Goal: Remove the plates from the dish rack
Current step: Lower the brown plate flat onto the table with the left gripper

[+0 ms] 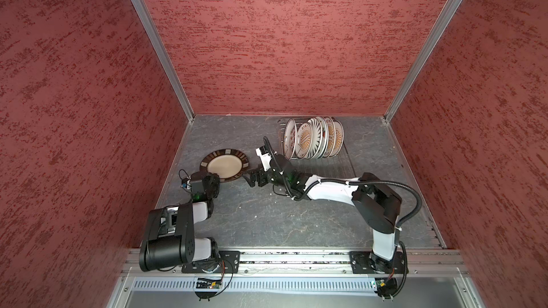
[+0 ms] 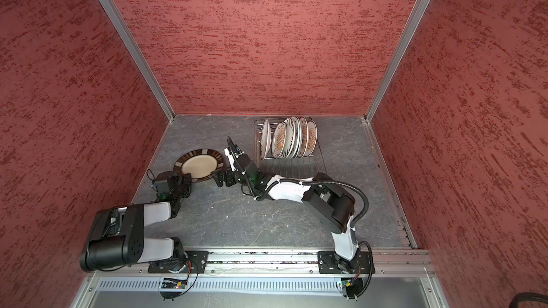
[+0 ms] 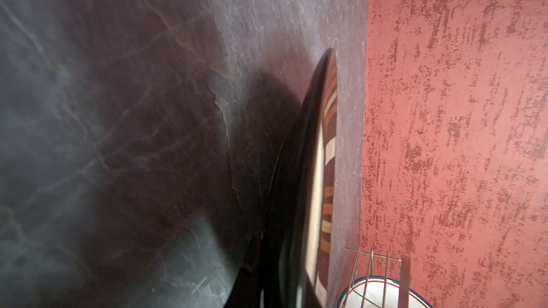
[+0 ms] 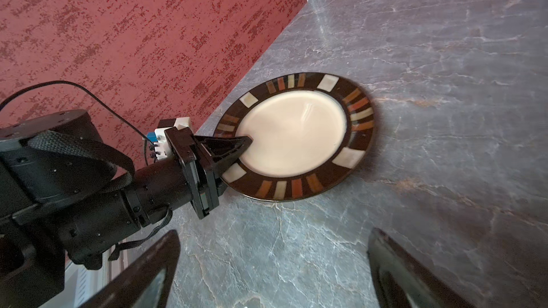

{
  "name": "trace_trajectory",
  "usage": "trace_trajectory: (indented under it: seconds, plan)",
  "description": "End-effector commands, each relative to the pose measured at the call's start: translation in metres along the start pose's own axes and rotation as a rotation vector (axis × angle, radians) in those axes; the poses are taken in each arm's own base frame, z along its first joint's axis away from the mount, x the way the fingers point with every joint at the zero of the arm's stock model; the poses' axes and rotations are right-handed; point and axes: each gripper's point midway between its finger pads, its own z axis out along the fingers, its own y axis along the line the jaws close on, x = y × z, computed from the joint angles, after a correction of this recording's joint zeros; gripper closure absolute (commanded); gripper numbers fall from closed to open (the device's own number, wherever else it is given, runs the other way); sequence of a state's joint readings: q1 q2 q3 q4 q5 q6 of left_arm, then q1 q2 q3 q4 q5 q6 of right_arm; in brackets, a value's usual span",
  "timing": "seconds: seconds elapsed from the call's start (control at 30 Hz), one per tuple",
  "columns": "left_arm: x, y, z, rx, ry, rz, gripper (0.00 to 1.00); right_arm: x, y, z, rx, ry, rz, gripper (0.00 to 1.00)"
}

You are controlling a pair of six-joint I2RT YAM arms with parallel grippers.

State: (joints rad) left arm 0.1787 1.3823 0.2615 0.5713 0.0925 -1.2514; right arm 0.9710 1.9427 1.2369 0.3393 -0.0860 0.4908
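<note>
**One plate out on the worktop, the rest standing in the rack**

Your left jaws are closed on the rim of the brown-rimmed plate (image 4: 292, 134), one finger over the cream centre and the other under the edge. The plate lies flat, or close to it, on the worktop (image 1: 267, 217) near the left wall. I cannot tell whether the gripped side is raised a little. Your right jaws stand wide open with nothing in them, well above the worktop just beside the plate's near edge.

The dish rack (image 1: 332, 164) sits at the back, right of centre and well apart from this plate. About six plates (image 1: 311, 137) stand on edge in it, packed close and leaning.

You look to be at the set-down of one plate. The next move calls for the left jaws to open and slide back off the rim without dragging the plate. Then send the open right jaws to the rack's nearest plate, taking its upper rim only, since its neighbours stand close.
</note>
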Motion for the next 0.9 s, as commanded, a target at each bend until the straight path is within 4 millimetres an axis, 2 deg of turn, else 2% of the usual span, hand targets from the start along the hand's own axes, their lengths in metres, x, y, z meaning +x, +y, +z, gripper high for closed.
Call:
trace_trajectory:
  seconds: [0.0, 0.17, 0.3, 0.43, 0.57, 0.73, 0.87]
  plan:
    - [-0.014, -0.070, 0.003, 0.238, -0.044, 0.026, 0.88, 0.002, 0.005, 0.012, -0.005, 0.026, 0.035, 0.01]
    - [-0.013, -0.058, 0.017, 0.212, -0.040, 0.016, 0.84, 0.007, -0.005, 0.027, 0.043, 0.053, 0.068, 0.01]
    - [-0.012, -0.051, 0.027, 0.164, -0.059, 0.042, 0.72, 0.009, -0.005, 0.032, 0.039, 0.059, 0.078, 0.01]
    - [-0.011, -0.046, 0.037, 0.164, -0.048, 0.032, 0.65, 0.009, 0.006, 0.032, -0.026, 0.062, 0.082, 0.01]
    - [-0.009, -0.037, 0.039, 0.133, -0.046, 0.026, 0.64, 0.010, -0.006, 0.031, 0.038, 0.059, 0.082, 0.01]
    - [-0.007, -0.031, 0.045, 0.099, -0.028, 0.036, 0.57, 0.009, -0.016, 0.029, 0.098, 0.049, 0.085, 0.01]
    - [-0.007, -0.022, 0.046, 0.072, -0.025, 0.008, 0.49, 0.010, -0.010, 0.028, 0.067, 0.056, 0.076, 0.01]
